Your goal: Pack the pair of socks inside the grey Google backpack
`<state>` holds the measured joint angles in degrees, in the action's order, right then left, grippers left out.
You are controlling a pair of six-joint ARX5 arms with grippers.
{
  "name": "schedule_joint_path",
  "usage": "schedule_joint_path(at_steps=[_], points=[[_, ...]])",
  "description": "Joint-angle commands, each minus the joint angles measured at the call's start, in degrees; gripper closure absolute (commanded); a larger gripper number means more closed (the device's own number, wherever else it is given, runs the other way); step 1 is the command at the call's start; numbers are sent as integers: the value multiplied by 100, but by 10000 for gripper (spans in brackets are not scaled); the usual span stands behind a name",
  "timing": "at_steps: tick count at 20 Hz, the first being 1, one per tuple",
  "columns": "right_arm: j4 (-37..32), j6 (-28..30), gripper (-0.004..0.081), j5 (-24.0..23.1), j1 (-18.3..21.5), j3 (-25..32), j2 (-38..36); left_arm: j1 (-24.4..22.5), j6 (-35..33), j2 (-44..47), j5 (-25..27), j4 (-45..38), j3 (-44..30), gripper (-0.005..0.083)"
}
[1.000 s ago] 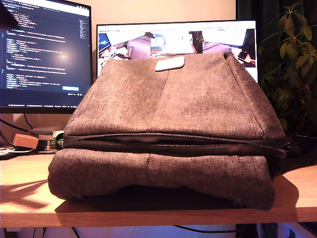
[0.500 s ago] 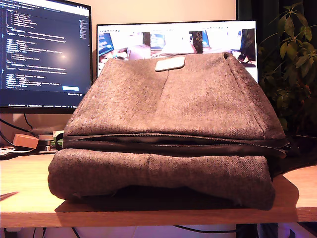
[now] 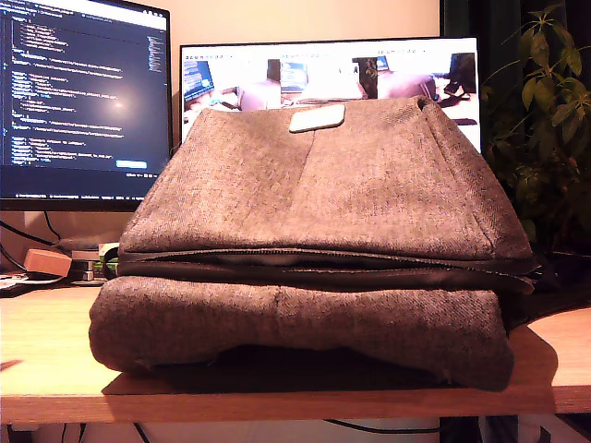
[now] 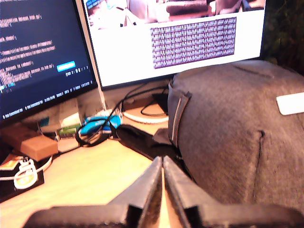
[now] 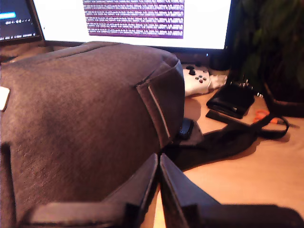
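Grey Google backpack (image 3: 314,249) fills the middle of the exterior view, lying on the wooden desk (image 3: 46,360) in front of 2 monitors (image 3: 83,92), pale patch (image 3: 317,118) on its far upper face, zipper seam (image 3: 314,263) running across the near side and only slightly parted. Pair of socks: not visible in any of the 3 views, so I can't tell where it is.

My first gripper (image 4: 162,164) hangs over the desk just beside one side of the backpack (image 4: 237,142), fingers pressed together, nothing between them. My second gripper (image 5: 159,161) sits by the opposite side of the backpack (image 5: 85,123), near its dark strap (image 5: 228,137), fingers also pressed together, empty. Neither arm shows in the exterior view.

Judgement: packing not started, or socks already inside; can't say which.

Risks: the zipper gap looks too narrow, so pushing a bundle in could snag on the trim or shove the whole bag across the desk. Cables (image 4: 137,104) and the strap lie close to both grippers and could catch a finger.
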<state>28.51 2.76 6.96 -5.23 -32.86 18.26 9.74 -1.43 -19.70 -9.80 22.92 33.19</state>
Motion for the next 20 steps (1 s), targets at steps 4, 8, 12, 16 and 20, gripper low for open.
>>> schedule_joint_path(at_steps=[4, 8, 12, 16, 20], points=[[-1338, 50, 783, -227, 55, 262, 26, -212, -2, -118, 306, -778, -332, 796], [-1580, 203, 783, -319, 168, 297, -101, -450, 133, 153, 455, -1032, -671, 796], [-2059, 101, 783, -411, 236, 503, -256, -636, 315, 649, 741, -1303, -975, 796], [-2839, -74, 783, -411, 236, 1067, -282, -678, 452, 745, 774, -1652, -1287, 796], [-3331, 175, 783, -420, 238, 1541, -284, -678, 448, 745, 778, -1926, -1486, 796]])
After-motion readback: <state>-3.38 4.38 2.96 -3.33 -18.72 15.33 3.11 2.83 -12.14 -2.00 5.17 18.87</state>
